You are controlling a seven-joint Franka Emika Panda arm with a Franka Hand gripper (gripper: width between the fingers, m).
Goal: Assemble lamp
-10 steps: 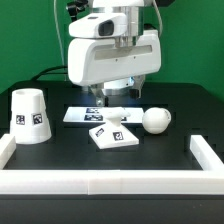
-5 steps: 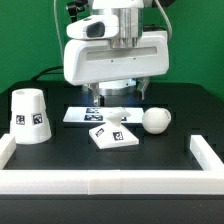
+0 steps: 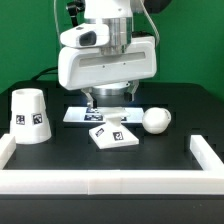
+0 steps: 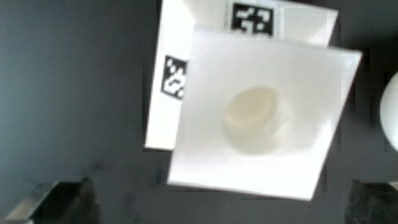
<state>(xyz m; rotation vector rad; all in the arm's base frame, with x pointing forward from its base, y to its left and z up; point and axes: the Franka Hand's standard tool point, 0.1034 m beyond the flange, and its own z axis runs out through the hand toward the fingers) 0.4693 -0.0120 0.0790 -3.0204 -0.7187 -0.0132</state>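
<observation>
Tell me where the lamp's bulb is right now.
In the exterior view the bulb lies on the table at that view's right, close beside the square base; the shade stands far off at its left.

A broad, glossy white housing [image 3: 108,62] with rounded corners is seen, topped by a light grey cylindrical wrist section [image 3: 108,12]. Black cables [image 3: 70,8] are seen beside it. The gripper [image 3: 110,100] is fitted with dark fingers [image 4: 59,200], shown blurred in the wrist view.

The marker board [image 3: 77,115] lies on the black table [image 3: 60,160].
</observation>
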